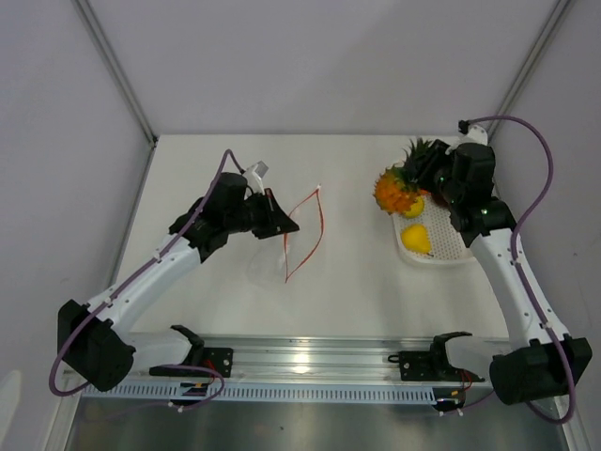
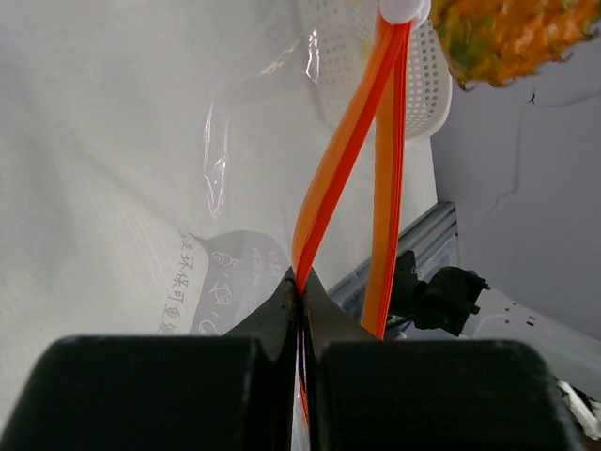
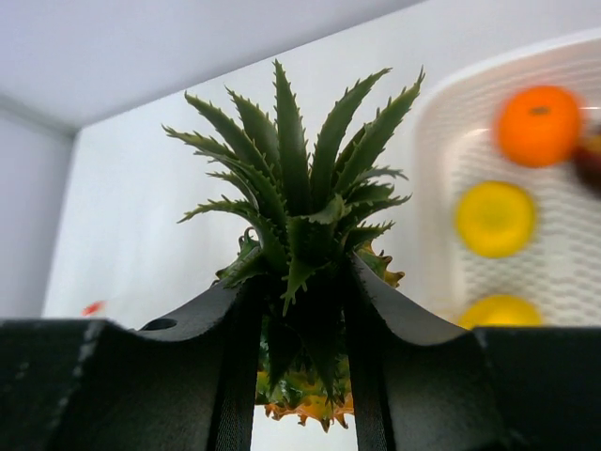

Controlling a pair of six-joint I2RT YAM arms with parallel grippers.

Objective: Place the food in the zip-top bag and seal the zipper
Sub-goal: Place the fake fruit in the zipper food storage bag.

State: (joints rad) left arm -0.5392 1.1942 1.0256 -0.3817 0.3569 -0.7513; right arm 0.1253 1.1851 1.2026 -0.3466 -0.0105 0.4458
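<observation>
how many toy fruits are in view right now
5: the pineapple gripped by the right tool; in the white basket, an orange, a yellow-green round fruit, a yellow pear, and a dark fruit cut off at the frame edge. Others may be hidden.

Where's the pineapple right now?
Top view, right side: the right gripper clamps the pineapple by its leaves at the left edge of the white basket, right of the open zipper.

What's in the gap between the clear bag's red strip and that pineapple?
Nothing. In the top view, only bare white table lies between the zipper and the pineapple.
</observation>
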